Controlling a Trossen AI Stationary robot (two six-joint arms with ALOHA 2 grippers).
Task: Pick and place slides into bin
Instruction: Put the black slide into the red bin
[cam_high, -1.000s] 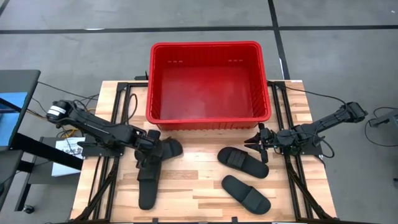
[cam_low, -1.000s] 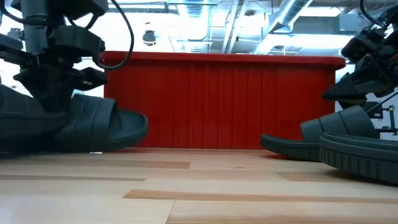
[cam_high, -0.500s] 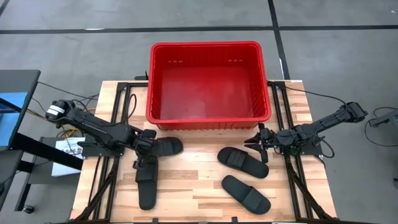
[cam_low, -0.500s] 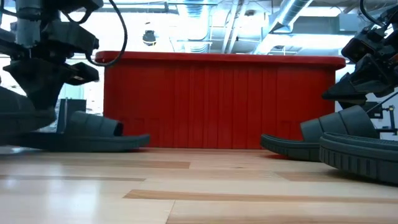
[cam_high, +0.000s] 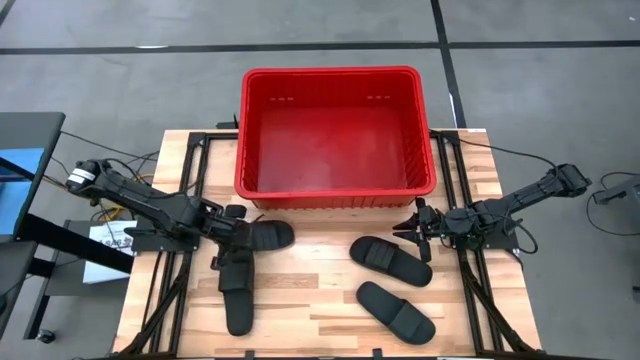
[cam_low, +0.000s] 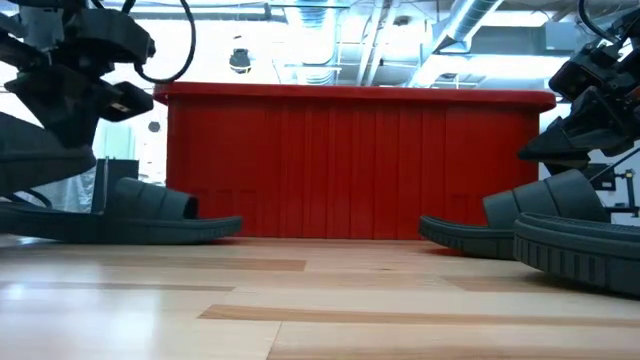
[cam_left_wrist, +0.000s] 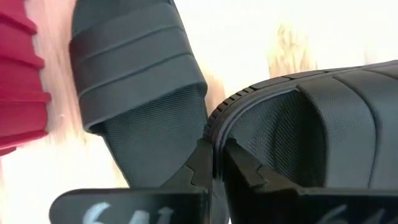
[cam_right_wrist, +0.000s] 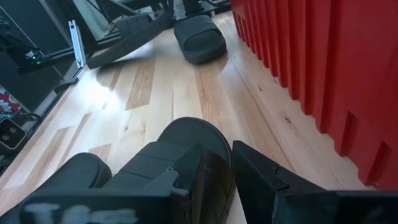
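Your left gripper (cam_high: 234, 246) is pinched narrow on the ridged rim of one black slide (cam_high: 236, 292), with a second slide (cam_high: 265, 236) just beside it at the front wall of the red bin (cam_high: 337, 190). Your right gripper (cam_high: 413, 226) hovers, fingers parted, over the end of a third slide (cam_high: 389, 260), near a fourth (cam_high: 396, 311) on the pale wooden table (cam_high: 310, 300). All four slides are matte with ribbed straps; the bin's walls are slotted.
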